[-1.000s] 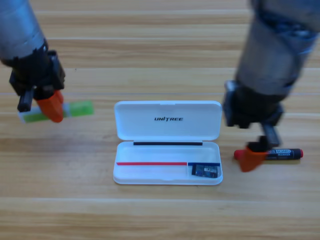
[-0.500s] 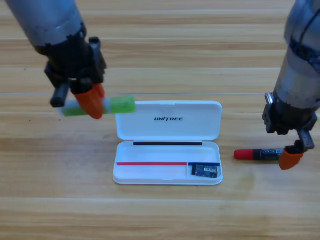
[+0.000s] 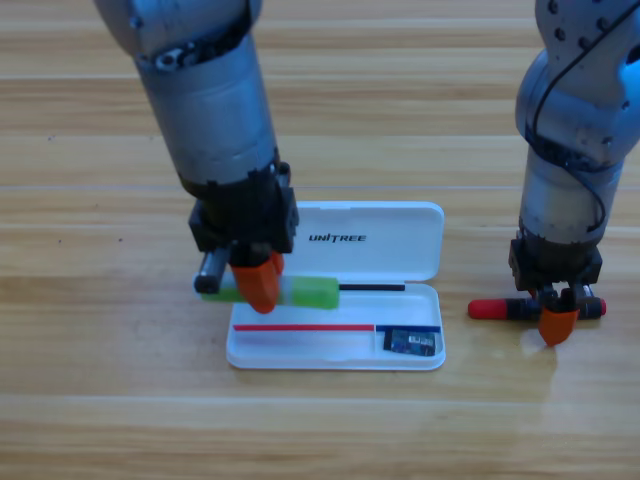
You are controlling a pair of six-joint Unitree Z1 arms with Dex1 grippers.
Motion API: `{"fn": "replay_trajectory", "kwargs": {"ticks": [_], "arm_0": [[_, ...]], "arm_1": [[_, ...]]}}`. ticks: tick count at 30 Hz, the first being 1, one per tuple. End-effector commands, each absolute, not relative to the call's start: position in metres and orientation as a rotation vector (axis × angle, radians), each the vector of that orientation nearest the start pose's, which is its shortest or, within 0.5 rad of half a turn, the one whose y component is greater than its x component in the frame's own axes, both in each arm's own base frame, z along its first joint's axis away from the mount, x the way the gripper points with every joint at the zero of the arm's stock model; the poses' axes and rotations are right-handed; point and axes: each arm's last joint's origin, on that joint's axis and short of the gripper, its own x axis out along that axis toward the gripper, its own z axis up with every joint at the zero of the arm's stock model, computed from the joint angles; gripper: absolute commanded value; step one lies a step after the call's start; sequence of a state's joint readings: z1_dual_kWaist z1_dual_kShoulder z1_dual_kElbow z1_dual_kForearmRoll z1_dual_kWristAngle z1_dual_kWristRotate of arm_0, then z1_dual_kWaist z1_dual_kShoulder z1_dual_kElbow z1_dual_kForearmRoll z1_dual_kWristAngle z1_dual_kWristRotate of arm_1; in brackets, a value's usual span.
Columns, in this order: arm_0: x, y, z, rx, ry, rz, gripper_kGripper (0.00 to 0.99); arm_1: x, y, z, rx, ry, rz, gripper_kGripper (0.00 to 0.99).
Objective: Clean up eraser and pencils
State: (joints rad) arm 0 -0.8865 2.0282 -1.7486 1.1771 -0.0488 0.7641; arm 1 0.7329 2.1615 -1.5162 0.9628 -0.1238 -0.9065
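My left gripper [image 3: 257,288] is shut on the light-green highlighter [image 3: 310,292] and holds it level well above the left half of the open white case [image 3: 400,262]. The dark eraser [image 3: 412,343] lies in the case's small right compartment. To the right of the case, the black marker with a red cap [image 3: 491,309] lies on the table. My right gripper [image 3: 557,322] points straight down on the marker's middle and hides its label.
The case's lid lies open flat toward the back, with its tray toward the front. Wooden table surrounds it. Both arms come down from the top edge, the left one over the case's left side.
My left gripper has carried the highlighter right and toward the front, from left of the lid to over the tray. The right gripper has moved right and down onto the marker's middle.
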Motion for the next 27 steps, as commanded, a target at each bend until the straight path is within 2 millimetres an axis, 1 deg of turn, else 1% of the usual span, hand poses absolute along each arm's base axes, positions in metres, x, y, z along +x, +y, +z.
{"fn": "replay_trajectory", "kwargs": {"ticks": [1,3,6,8,12,17,27], "arm_0": [[0.245,-0.332,0.257,1.225,1.098,-1.324,0.0],[0.246,-0.335,0.253,1.225,1.098,-1.324,0.0],[0.248,-0.339,0.245,1.223,1.107,-1.324,0.0],[0.248,-0.34,0.243,1.223,1.109,-1.323,0.0],[0.249,-0.343,0.237,1.223,1.121,-1.32,0.0],[0.251,-0.345,0.23,1.215,1.135,-1.311,0.0],[0.262,-0.355,0.212,1.182,1.18,-1.214,0.0]], "arm_1": [[0.315,0.262,0.157,-1.35,1.293,1.189,0.5],[0.315,0.262,0.156,-1.352,1.294,1.189,0.479],[0.316,0.262,0.154,-1.357,1.293,1.201,0.17],[0.316,0.262,0.155,-1.355,1.291,1.21,0.008],[0.315,0.26,0.158,-1.358,1.286,1.217,0.0],[0.309,0.255,0.172,-1.361,1.269,1.208,0.0],[0.289,0.237,0.221,-1.345,1.218,1.176,0.0]]}}
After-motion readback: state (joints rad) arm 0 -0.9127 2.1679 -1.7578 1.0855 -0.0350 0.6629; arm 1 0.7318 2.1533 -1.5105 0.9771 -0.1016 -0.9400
